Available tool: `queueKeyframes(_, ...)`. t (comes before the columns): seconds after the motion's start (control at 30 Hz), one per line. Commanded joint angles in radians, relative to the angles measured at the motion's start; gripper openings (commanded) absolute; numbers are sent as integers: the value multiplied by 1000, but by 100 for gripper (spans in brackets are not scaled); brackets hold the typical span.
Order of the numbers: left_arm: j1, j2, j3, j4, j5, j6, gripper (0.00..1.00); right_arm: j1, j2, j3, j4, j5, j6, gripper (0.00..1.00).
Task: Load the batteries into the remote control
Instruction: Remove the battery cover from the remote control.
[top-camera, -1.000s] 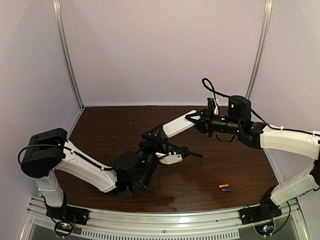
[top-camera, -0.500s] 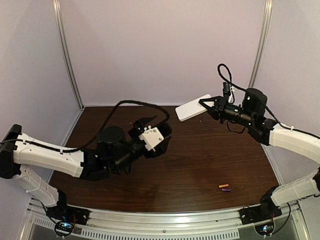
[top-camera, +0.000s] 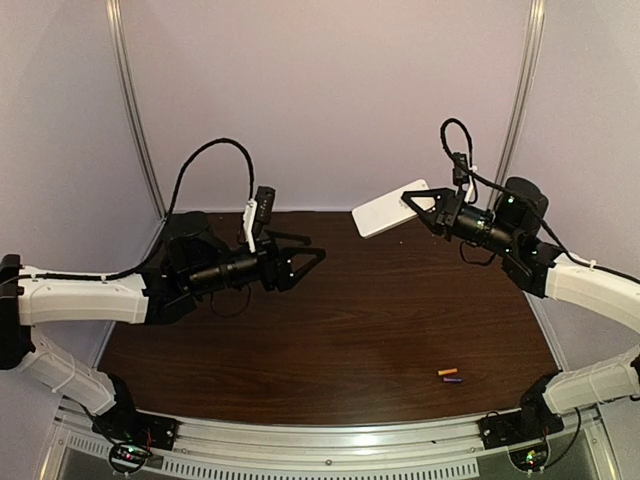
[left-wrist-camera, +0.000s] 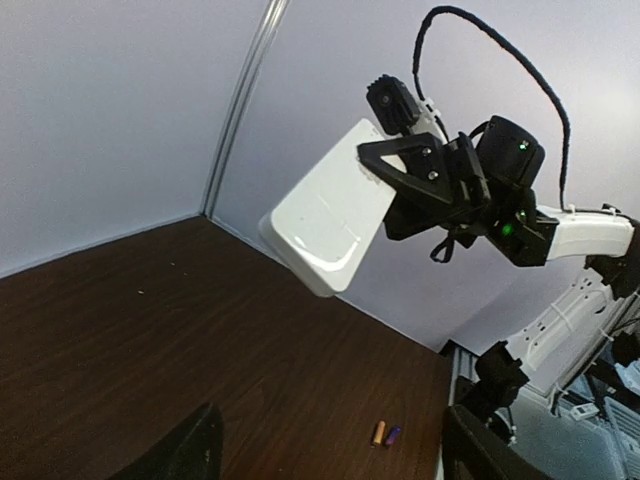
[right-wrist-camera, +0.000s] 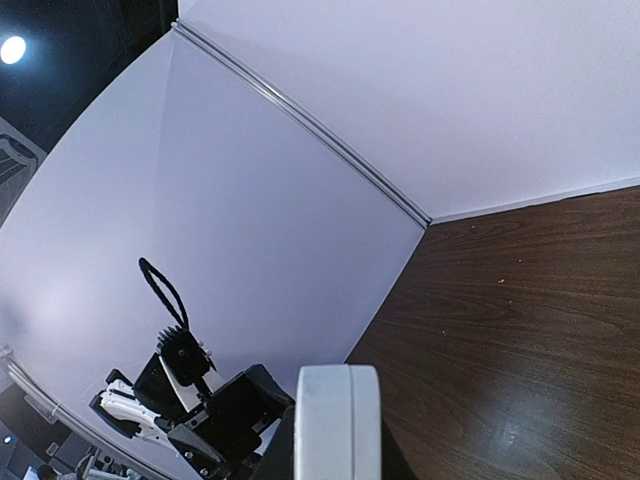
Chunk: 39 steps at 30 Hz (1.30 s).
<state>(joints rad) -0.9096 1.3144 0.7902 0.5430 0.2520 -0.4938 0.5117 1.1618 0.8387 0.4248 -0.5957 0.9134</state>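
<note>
My right gripper (top-camera: 428, 212) is shut on the remote control (top-camera: 389, 209), a white slab held in the air over the table's back right. Its buttons do not show. In the right wrist view the remote (right-wrist-camera: 338, 415) is edge-on between the jaws of the right gripper (right-wrist-camera: 338, 445). The left wrist view shows its plain broad face (left-wrist-camera: 330, 208). The orange battery (top-camera: 447, 372) and the purple battery (top-camera: 453, 380) lie side by side on the table at the front right, also in the left wrist view (left-wrist-camera: 379, 432) (left-wrist-camera: 393, 435). My left gripper (top-camera: 308, 252) is open and empty, raised at the left, pointing toward the remote.
The dark wooden table (top-camera: 340, 330) is bounded by pale walls with metal corner posts (top-camera: 140, 120) at the back left and right. A black cable (top-camera: 215, 150) loops above the left arm, and another (top-camera: 455, 135) above the right wrist.
My left arm has swung from the table's centre up and back to the left, its gripper now open and empty. My right gripper has lifted the remote higher and to the right.
</note>
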Motion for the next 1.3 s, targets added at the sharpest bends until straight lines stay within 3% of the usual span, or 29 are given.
queueKeyframes(0.0, 1, 82, 9, 142, 180, -235, 73, 26, -6, -30, 50, -2, -23, 0)
queueKeyframes(0.77, 4, 264, 183, 86, 172, -419, 52, 172, 34, 4, -13, 55, -153, 0)
queueKeyframes(1.27, 14, 291, 164, 130, 197, -456, 19, 191, 17, 23, -44, 76, -184, 0)
